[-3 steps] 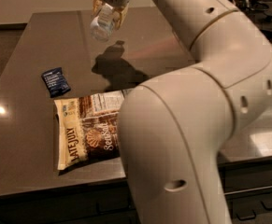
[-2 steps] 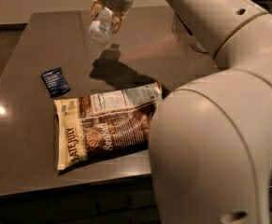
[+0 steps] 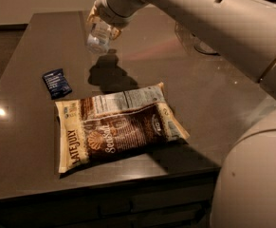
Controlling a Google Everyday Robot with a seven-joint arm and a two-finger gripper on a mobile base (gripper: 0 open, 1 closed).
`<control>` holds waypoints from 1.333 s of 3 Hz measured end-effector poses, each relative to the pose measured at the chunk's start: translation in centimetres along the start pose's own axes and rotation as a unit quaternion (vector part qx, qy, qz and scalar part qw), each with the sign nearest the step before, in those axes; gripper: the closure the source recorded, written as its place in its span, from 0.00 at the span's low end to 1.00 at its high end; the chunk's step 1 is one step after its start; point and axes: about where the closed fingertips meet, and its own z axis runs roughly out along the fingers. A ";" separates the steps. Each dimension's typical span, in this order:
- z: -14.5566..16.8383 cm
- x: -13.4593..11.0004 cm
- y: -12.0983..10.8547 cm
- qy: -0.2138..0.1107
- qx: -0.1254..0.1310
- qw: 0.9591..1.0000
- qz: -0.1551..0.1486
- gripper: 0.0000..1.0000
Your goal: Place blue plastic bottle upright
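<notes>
The blue plastic bottle (image 3: 98, 38) is a small clear bottle with a whitish label. It hangs above the far middle of the dark table (image 3: 28, 70), tilted well off upright, and its shadow lies on the table just below it. My gripper (image 3: 100, 24) is shut on the bottle's upper part and hides the cap. The large pale arm reaches in from the right.
A brown Late July chip bag (image 3: 116, 125) lies flat near the table's front edge. A small dark blue snack packet (image 3: 57, 82) lies to its left rear. A clear glass object (image 3: 192, 39) stands at the far right, partly behind the arm.
The arm's bulk has swung right, uncovering the chip bag. The gripper and bottle have shifted slightly left and lower over the table.
</notes>
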 end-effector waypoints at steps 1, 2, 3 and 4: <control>-0.1 0.0 0.0 -0.001 0.000 1.000 0.000 1.00; 0.3 -0.3 0.3 0.012 0.020 0.999 0.026 1.00; 1.6 -0.7 1.1 0.038 0.054 0.996 0.068 1.00; 2.7 -0.1 1.5 0.081 0.083 0.989 0.086 1.00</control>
